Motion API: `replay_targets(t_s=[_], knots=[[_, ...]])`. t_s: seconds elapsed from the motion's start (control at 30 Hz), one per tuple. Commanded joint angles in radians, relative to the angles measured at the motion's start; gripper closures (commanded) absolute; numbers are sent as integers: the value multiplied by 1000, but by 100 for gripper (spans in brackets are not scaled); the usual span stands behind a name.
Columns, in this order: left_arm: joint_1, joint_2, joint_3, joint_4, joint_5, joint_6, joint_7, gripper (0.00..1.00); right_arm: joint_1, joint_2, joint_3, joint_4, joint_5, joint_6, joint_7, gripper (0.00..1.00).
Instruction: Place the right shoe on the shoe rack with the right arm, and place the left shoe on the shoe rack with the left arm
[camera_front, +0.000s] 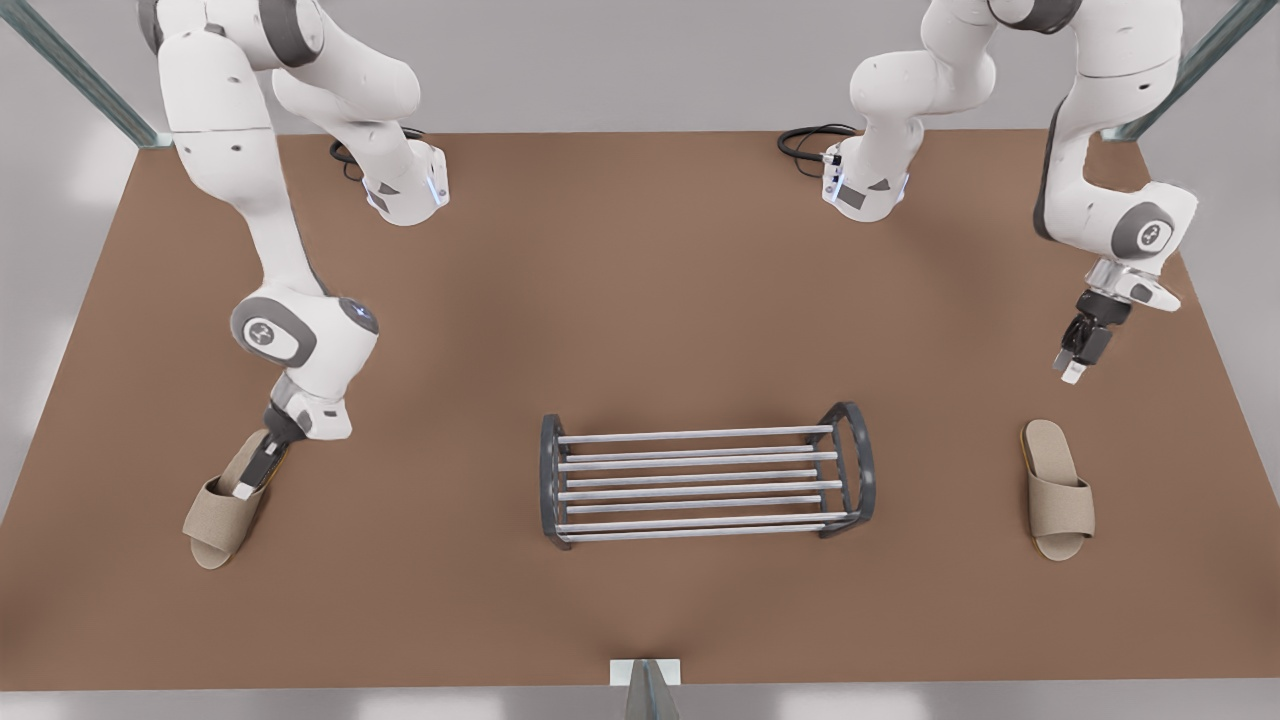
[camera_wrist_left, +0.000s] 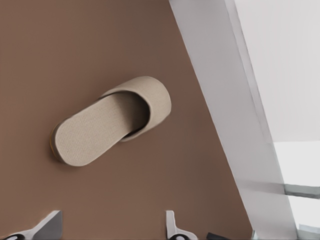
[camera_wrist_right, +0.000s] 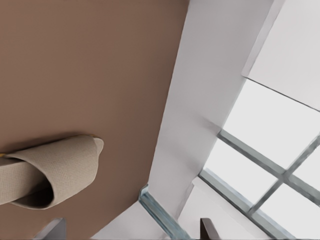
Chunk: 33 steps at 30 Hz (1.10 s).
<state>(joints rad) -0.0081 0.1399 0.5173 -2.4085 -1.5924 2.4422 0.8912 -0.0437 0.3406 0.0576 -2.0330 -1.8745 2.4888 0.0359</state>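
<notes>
The shoe rack (camera_front: 700, 435), silver rods between dark grey arched ends, stands mid-table with nothing on it. A beige slipper, the right shoe (camera_front: 215, 520) (camera_wrist_right: 60, 170), lies at the front view's left. My right gripper (camera_front: 245, 488) (camera_wrist_right: 131, 230) is down at it, open, its fingers wide apart by the strap. At the front view's right the matching left shoe (camera_front: 1058, 490) (camera_wrist_left: 110, 122) lies flat. The left gripper (camera_front: 1072, 370) (camera_wrist_left: 112, 225) hangs above and behind it, open and apart from it.
Both arm bases (camera_front: 405, 190) (camera_front: 865, 190) with black cables (camera_front: 810, 140) stand at the far side of the brown table (camera_front: 640, 280). Each slipper lies close to a side edge of the table. A small grey post (camera_front: 647, 685) sits at the near edge.
</notes>
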Motion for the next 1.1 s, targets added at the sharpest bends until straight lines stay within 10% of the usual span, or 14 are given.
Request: replay_targets(t_s=[0.0, 0.37, 1.07], knots=[[-67, 29, 0, -3, -323, 143, 1457, 0, 5, 31, -15, 11, -390, 194, 579, 0], [27, 195, 43, 8, -739, -187, 1537, 0, -44, -17, -68, -161, -491, 186, 829, 0], [112, 458, -126, 333, -917, -223, 1223, 0, -145, -12, -107, -236, -775, 148, 1596, 0]])
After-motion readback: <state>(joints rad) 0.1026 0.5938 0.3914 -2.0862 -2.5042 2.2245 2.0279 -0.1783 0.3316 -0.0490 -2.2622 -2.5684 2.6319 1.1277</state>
